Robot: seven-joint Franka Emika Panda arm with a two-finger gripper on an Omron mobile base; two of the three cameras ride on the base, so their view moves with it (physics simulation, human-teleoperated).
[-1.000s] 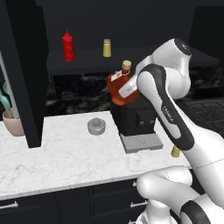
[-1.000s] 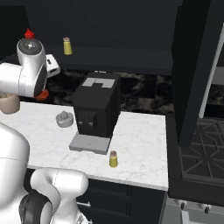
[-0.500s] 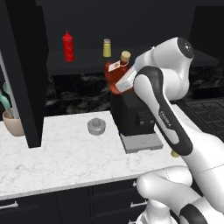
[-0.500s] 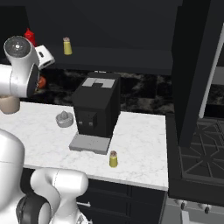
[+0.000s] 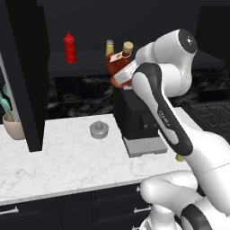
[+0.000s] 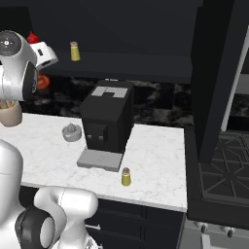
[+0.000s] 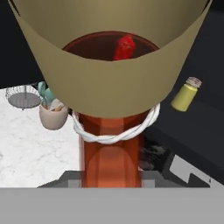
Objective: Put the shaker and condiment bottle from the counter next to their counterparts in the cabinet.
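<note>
The fingers (image 5: 122,79) are closed around the condiment bottle (image 5: 118,63) and hold it up in the air. The bottle is level with the cabinet (image 5: 27,72) shelf, still well out in front of it. It leans a little, with its yellowish cap up. It is well in front of the small yellow shaker with pale cap (image 5: 109,46) that belongs on the shelf. The slim red squeeze bottle (image 5: 69,47) stands further along the same shelf.

In the hand view the bottle's big cap is very close to the camera, with a white string around the neck.

Below the arm stands a black coffee machine (image 6: 107,120) on the counter (image 6: 155,165). The shaker (image 6: 126,176) is on the counter in front of that machine, near the edge. Nobody has picked it up yet.

So the job looks less than half done. The bottle is up high but not set down on the shelf yet. After that, the shaker still has to go up too.
</note>
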